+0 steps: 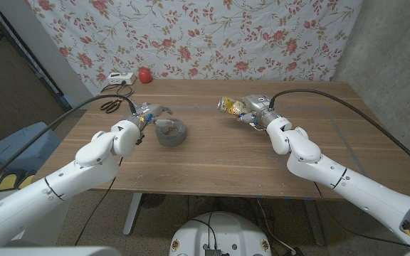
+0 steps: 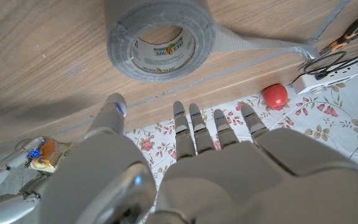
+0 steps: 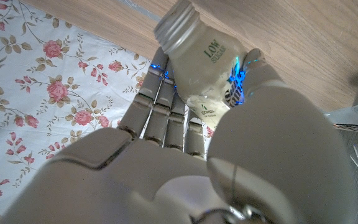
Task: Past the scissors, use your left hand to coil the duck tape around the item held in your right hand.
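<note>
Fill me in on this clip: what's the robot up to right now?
The right hand grips a crumpled bottle with a "low sugar" label, holding it over the wooden table. The left hand hovers open beside the roll of duck tape, which lies on the table; a loose strip runs from it toward the scissors at the far left. No tape is on the bottle yet, so wrapping hasn't started.

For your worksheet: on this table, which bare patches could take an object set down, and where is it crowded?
Bare wood lies between the tape roll and the bottle in the right hand, along the near edge, and at the far right. It is crowded at the far left corner: scissors, white box, red ball, left hand.
</note>
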### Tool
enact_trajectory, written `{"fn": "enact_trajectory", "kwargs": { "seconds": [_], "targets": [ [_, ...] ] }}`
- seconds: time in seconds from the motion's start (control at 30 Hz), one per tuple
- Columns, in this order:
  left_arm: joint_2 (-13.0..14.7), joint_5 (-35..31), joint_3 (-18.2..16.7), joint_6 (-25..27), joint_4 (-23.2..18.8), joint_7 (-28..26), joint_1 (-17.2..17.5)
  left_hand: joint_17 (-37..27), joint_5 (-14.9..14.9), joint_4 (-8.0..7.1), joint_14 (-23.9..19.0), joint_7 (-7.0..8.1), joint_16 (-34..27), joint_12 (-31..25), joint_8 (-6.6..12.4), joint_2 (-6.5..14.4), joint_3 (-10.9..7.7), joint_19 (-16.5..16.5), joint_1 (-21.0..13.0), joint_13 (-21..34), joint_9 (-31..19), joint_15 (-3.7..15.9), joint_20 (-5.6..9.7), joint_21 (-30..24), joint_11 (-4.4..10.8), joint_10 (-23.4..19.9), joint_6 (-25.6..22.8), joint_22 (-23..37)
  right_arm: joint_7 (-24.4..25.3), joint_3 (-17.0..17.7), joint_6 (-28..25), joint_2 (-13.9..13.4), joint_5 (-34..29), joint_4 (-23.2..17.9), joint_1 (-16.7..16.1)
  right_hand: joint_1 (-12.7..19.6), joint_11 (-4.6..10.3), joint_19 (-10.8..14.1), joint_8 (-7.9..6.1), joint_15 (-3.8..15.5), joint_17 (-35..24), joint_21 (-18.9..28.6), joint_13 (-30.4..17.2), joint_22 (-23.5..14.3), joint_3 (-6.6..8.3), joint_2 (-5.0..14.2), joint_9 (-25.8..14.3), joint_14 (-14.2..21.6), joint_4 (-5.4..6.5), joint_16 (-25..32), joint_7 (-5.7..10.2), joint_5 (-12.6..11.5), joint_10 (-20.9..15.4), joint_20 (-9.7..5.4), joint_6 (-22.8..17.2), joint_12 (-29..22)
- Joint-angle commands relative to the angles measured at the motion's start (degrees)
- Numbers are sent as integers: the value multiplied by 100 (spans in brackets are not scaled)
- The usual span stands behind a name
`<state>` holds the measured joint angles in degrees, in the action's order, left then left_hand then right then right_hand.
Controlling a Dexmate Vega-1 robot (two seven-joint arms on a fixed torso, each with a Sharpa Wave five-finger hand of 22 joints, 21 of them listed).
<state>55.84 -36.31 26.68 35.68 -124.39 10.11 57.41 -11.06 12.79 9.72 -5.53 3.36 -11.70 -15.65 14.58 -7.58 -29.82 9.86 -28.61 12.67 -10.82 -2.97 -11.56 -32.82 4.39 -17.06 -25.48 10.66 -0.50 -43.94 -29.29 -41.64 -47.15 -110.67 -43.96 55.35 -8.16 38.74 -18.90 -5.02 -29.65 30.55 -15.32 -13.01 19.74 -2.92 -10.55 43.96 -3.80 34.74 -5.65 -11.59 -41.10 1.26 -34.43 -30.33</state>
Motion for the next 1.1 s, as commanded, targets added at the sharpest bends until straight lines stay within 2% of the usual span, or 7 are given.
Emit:
{"fn": "enact_trajectory", "kwargs": {
  "seconds": [0.03, 0.37, 0.5, 0.7, 0.9, 1.1],
  "targets": [
    [-301, -1402, 429, 160, 142, 1465, -442, -15, 37, -10, -15, 12, -38, -15, 25, -10, 52, 7, -114, 30, -24, 44, 0, 23, 19, -79, -69, 19, 96, 36, 72, 36, 101, 73, 10, 184, 997, -506, 18, 1684, -34, 32, -21, -16, -20, 1121, -7, 1331, 32, -20, 886, -341, -1758, -797, -2417, 1],
    [-669, -2218, 473, -224, 330, 2337, -589, -12, 70, -55, -27, 29, -60, -34, 58, -61, 157, -12, -186, 45, -27, 52, -6, 75, 69, -178, -317, 18, 169, 42, 122, 32, 162, 138, 38, 191, 1004, -523, 55, 1683, -53, 63, -48, -9, -42, 1126, -10, 1333, 36, -40, 878, -359, -1775, -811, -2434, 12],
    [-821, -2563, 462, -364, 359, 2613, -592, -6, 102, -67, -127, 47, -110, -123, 56, -85, 234, -56, -273, 61, -30, 133, -12, 109, 182, -459, -445, 17, 204, 59, 138, 26, 204, 147, 33, 198, 1005, -531, 70, 1684, -62, 78, -61, -5, -52, 1126, -12, 1335, 34, -48, 879, -366, -1780, -819, -2444, 18],
    [-1062, -3056, 418, -566, 400, 2937, -560, 0, 127, -84, -243, 30, -159, -191, 90, -105, 318, -120, -337, 81, -33, 192, 11, 134, 176, -694, -660, 15, 259, 90, 182, 12, 290, 174, 25, 210, 999, -542, 85, 1693, -76, 93, -75, -1, -61, 1128, -13, 1349, 29, -48, 878, -375, -1795, -822, -2461, 21],
    [-1321, -3793, 455, -724, 465, 3200, -503, 7, 143, -95, -353, 58, -200, -259, 105, -87, 390, -195, -422, 103, -35, 275, 41, 157, 218, -946, -835, 14, 346, 131, 248, -16, 393, 203, -3, 209, 997, -544, 108, 1686, -86, 114, -91, 3, -72, 1137, -15, 1351, 37, -60, 882, -383, -1797, -831, -2463, 30],
    [-1632, -4829, 630, -876, 631, 3621, -507, 13, 145, -99, -436, 47, -229, -317, 123, -60, 437, -252, -498, 121, -36, 340, 64, 176, 237, -1170, -983, 13, 400, 155, 308, -46, 476, 218, -18, 210, 1000, -548, 126, 1684, -96, 133, -105, 7, -83, 1144, -16, 1356, 43, -69, 881, -389, -1804, -835, -2473, 37]
  ]
}}
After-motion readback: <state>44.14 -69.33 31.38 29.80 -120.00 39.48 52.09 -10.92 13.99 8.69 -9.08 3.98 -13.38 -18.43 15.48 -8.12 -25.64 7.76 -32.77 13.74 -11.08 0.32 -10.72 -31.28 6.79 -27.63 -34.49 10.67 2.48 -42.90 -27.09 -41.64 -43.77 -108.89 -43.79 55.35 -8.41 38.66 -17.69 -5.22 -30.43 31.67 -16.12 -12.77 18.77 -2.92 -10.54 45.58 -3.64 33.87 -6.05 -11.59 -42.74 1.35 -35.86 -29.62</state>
